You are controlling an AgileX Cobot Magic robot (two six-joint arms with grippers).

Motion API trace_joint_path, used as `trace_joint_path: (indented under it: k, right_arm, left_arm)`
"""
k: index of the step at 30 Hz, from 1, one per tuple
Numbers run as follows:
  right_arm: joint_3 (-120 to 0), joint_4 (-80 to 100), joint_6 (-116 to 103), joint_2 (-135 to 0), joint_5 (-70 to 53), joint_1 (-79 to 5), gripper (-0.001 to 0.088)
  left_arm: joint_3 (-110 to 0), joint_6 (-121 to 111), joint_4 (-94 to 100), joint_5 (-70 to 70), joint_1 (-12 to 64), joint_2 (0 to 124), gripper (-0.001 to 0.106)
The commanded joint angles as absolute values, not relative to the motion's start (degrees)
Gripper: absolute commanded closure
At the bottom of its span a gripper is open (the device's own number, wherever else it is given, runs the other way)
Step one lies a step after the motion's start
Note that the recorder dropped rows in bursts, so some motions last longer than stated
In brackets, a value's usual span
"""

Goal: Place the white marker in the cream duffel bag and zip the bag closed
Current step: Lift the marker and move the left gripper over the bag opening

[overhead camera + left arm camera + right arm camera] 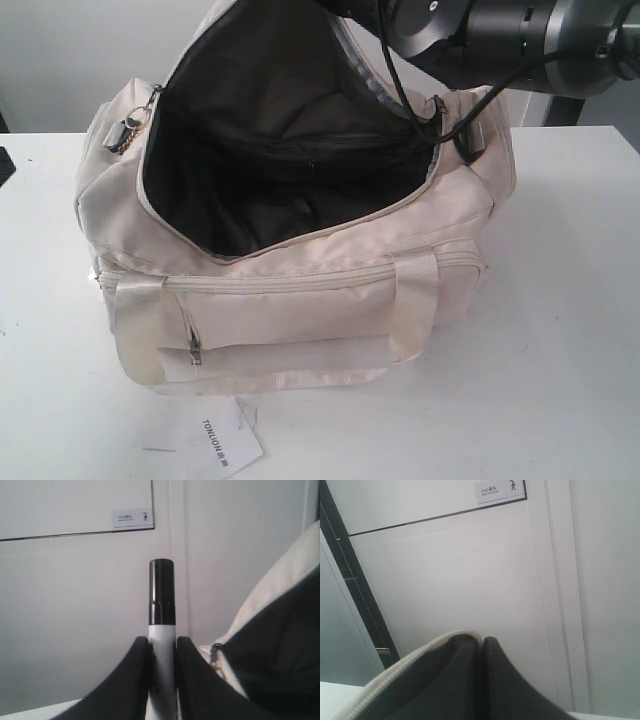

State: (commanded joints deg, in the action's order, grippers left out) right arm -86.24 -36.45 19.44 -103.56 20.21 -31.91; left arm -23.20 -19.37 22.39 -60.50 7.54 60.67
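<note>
The cream duffel bag (300, 300) sits in the middle of the white counter (560, 350). It is soft, puffy cloth with shiny, smooth strap handles (415, 300). Its big round top flap is up, so the mouth is wide open. The inside is black and crinkly. A long zip runs across the front pocket, and a little metal zip pull (196, 352) hangs on a short zip below it. At 10 o'clock on the bag there is a metal ring with a small chain.

A white paper tag (222, 445) lies flat on the counter at 6 o'clock from the bag. It says "TONLION" in dark letters.

A fat grey and black robot arm (480, 35) reaches in at 1 o'clock, above the bag.

The left tool (163, 645) has two smooth black fingers squeezed on the white marker (162, 630). The marker is a thin round stick with a shiny black cap, and the cap pokes out past the fingers. It is in the air close to the bag's open edge.

The right tool (483, 641) is pinched tight. The bag's cream zip edge (395, 680) runs right up to where its fingers meet, so it holds the flap.

Behind is a plain white wall with flat panels. A small grey sign (500, 490) has a little walking figure and tiny words I cannot read.
</note>
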Motion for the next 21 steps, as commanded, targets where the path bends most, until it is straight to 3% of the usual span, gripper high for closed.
trace_joint_path:
  k: [6,21]
  right_arm:
    - [-86.2,-36.4,19.4,-103.6,20.2,-31.9,0.0868]
    - [-86.2,-36.4,19.3,-103.6,20.2,-31.9,0.0868]
  left_arm:
    - [-23.3,-23.2,22.9,-66.7,10.2,60.7,0.105]
    - [-28.7,-24.6,23.7,-66.0,18.9,64.9,0.105]
